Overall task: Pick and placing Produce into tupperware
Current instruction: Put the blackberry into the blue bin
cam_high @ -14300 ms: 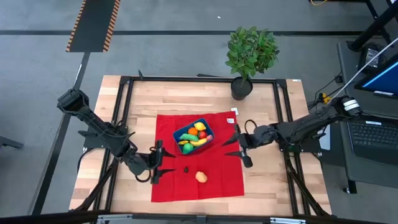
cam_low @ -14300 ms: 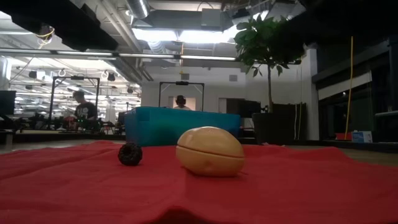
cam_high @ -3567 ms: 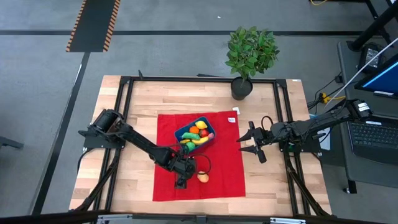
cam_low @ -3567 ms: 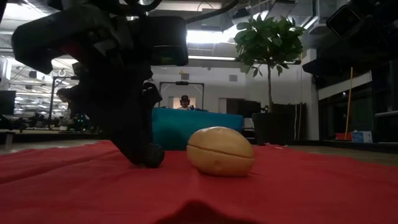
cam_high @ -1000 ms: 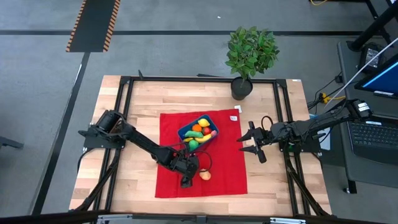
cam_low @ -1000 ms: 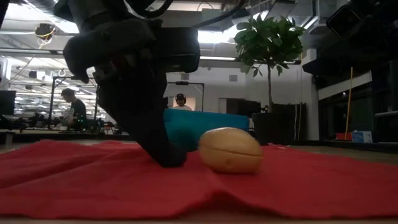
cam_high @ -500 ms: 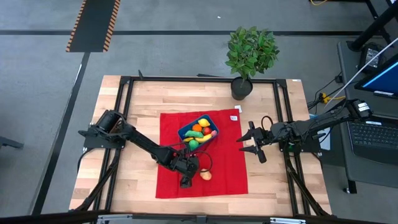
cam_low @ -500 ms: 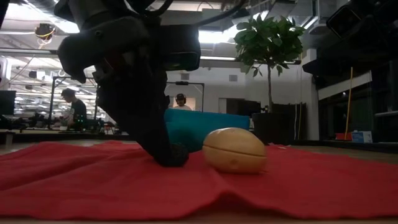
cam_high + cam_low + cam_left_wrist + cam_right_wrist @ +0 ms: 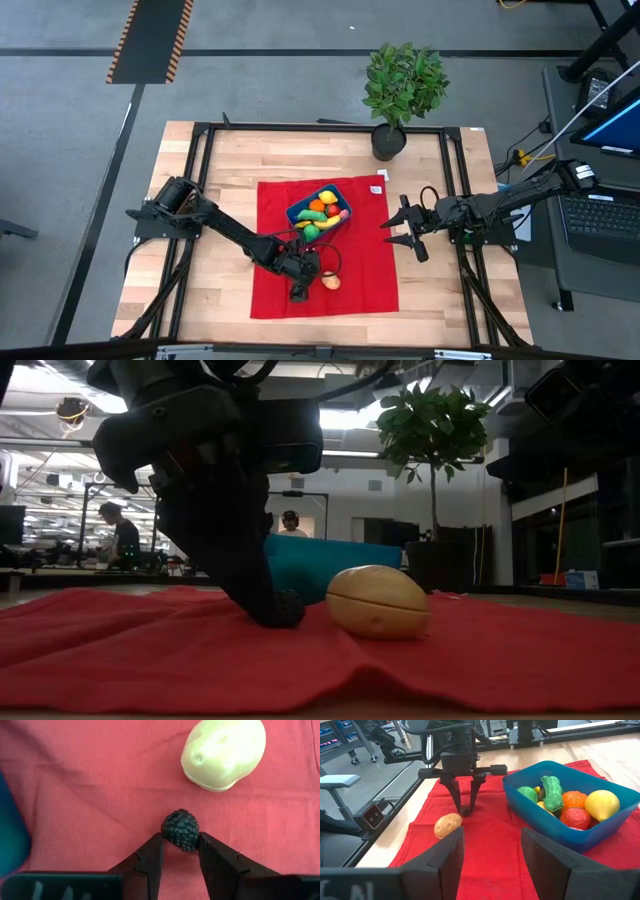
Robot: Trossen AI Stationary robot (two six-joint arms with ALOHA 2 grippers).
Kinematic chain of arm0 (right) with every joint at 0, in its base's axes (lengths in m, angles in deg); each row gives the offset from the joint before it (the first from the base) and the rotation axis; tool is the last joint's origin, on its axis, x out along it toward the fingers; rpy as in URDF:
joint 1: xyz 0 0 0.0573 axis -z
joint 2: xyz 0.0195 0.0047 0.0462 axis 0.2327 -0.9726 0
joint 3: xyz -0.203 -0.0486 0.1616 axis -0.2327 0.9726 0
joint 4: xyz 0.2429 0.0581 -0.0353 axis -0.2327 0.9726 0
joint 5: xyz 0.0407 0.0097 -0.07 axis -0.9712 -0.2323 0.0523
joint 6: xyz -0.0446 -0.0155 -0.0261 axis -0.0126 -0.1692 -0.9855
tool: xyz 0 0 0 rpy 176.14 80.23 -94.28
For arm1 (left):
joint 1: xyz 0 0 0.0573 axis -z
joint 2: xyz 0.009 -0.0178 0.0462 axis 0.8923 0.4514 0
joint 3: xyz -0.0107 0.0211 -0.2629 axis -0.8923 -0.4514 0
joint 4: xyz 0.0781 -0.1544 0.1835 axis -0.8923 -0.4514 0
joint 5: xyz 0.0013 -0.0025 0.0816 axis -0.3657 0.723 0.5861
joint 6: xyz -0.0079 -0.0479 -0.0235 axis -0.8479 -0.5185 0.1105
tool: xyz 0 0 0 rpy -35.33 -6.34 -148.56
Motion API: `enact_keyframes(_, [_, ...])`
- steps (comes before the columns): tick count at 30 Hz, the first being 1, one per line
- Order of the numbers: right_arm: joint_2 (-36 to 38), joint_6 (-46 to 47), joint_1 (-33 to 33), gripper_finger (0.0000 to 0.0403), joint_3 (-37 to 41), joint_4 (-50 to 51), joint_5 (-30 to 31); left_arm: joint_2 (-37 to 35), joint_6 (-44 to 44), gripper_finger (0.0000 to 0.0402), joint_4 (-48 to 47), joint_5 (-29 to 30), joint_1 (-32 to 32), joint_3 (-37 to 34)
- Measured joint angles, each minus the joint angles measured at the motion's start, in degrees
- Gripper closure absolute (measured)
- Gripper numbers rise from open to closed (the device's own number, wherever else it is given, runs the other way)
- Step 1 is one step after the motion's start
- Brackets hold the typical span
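Your left tool (image 9: 180,851) stood low on the red cloth (image 9: 365,270), its fingers (image 9: 150,860) pressed against both sides of the dark berry (image 9: 180,829), gripping it. The potato (image 9: 223,753) lay just beside. The blue tupperware (image 9: 335,192) sat near, full of produce. Your right tool (image 9: 398,232) waited open at the cloth's edge.

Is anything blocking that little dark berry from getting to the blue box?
Nothing visible does. The dark berry sits between the left gripper fingers on the red cloth; only bare cloth lies between it and the blue container. The potato lies off to the side.
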Motion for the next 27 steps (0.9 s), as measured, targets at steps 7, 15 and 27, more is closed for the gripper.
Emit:
enact_keyframes(7, [0.0,0.0,0.0,0.0207,0.0,0.0,0.0,0.0,0.0,0.0334,-0.2,-0.5,0.0,0.0])
enact_keyframes(15, [0.0,0.0,0.0,0.0207,0.0,0.0,0.0,0.0,-0.2,0.0396,-1.0,-2.9,0.0,0.0])
enact_keyframes(27, [0.0,0.0,0.0,0.0207,0.0,0.0,0.0,-0.4,0.0,0.035,-1.8,-3.7,0.0,0.0])
